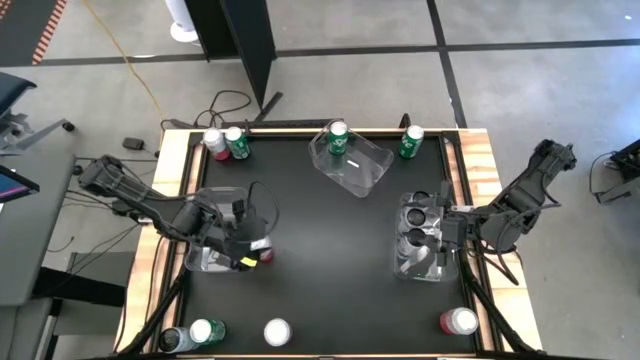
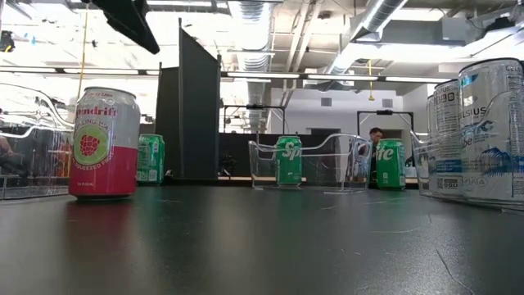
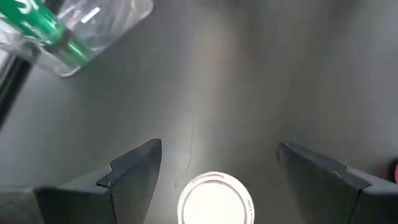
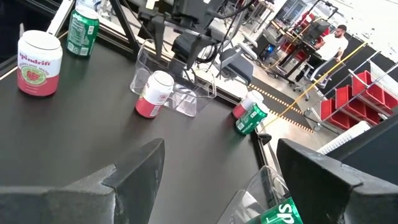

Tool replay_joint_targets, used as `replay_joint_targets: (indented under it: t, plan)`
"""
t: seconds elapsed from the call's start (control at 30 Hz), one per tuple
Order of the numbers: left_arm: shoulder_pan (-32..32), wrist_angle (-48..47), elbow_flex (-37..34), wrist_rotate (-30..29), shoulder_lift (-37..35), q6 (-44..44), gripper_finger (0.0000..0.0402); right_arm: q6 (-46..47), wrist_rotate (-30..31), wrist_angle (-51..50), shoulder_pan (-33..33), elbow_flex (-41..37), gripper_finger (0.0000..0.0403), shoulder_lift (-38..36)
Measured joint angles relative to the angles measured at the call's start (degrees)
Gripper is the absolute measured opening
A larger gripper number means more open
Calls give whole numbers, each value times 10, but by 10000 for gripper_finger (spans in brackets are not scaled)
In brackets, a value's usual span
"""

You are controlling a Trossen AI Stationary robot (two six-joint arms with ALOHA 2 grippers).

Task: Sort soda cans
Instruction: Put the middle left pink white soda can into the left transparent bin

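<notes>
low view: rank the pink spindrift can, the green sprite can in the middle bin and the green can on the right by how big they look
1. Pink Spindrift can, largest, as it stands nearest the camera.
2. Sprite can in the middle bin and green can on the right look about alike; no ranking.

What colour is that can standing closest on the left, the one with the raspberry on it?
The can is pale above and red-pink below, with a green raspberry badge; the low view shows it best.

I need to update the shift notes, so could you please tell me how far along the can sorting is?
Partly done. Silver cans sit in the right bin, one green can stands in the back bin, and a red can sits at the left bin. Nothing is held: the left gripper and right gripper are both open. Loose cans remain at the back edge and front edge.
</notes>
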Motion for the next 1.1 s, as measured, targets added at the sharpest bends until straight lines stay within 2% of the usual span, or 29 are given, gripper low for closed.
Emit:
replay_joint_targets:
  t: [0.07, 0.2, 0.3, 0.43, 1.1]
  plan:
    - [0, -8, 0, 11, -11, -18, 313, 0, 0, 0, 0, 0, 329, 0]
    - [0, -72, -2, 72, -3, -81, 313, 0, 0, 0, 0, 0, 329, 0]
    - [0, -98, -22, 75, 14, -105, 313, 0, 0, 0, 0, 0, 329, 0]
    - [0, -69, -37, 75, 14, -97, 313, 3, 0, 0, 0, 0, 329, 0]
    - [1, -49, -37, 75, 13, -78, 313, 5, 0, 0, 0, 0, 329, 0]
